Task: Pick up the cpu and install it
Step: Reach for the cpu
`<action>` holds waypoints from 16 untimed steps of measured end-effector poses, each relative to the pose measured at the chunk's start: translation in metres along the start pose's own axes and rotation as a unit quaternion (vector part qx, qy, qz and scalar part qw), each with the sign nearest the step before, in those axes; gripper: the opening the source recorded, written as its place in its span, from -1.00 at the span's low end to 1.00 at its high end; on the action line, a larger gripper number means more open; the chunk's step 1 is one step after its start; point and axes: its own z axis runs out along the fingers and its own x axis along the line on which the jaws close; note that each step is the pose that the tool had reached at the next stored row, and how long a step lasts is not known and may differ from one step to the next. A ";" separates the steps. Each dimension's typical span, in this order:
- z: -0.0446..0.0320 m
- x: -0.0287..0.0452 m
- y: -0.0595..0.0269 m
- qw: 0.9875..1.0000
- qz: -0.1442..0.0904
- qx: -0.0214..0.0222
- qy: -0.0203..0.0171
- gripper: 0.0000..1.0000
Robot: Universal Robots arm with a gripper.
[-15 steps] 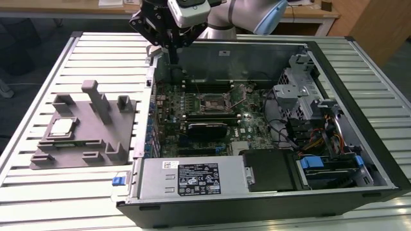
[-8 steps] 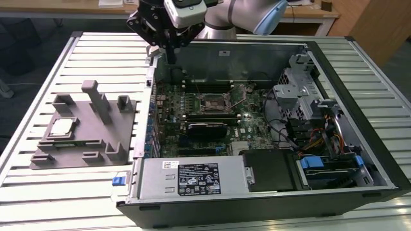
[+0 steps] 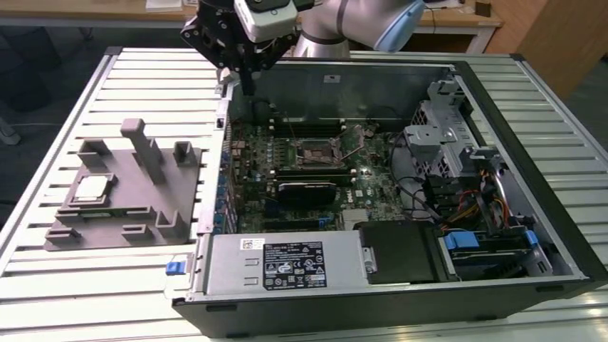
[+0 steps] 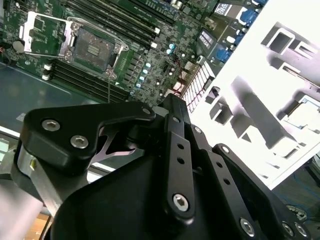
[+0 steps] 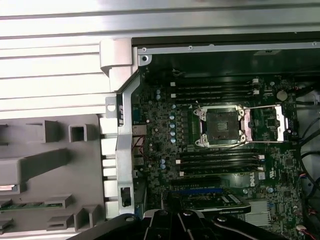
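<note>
Tho half cropped, pincer over case edge, shut; cpu on tray.

The cpu looks pale satin metal, the tray matt grey plastic, the table ribbed bright metal.

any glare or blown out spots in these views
Second wrist view: the grey tray is washed out nearly white. First wrist view: the table slats glare, while the case wall lies in shadow. Exterior view: the table slats at left glare.
</note>
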 end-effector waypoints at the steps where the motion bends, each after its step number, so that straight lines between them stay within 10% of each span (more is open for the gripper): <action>1: 0.0000 0.0017 -0.0001 1.000 0.000 0.000 0.000 -0.79; 16: 0.0000 0.0280 -0.0021 1.000 0.000 0.000 0.000 -0.79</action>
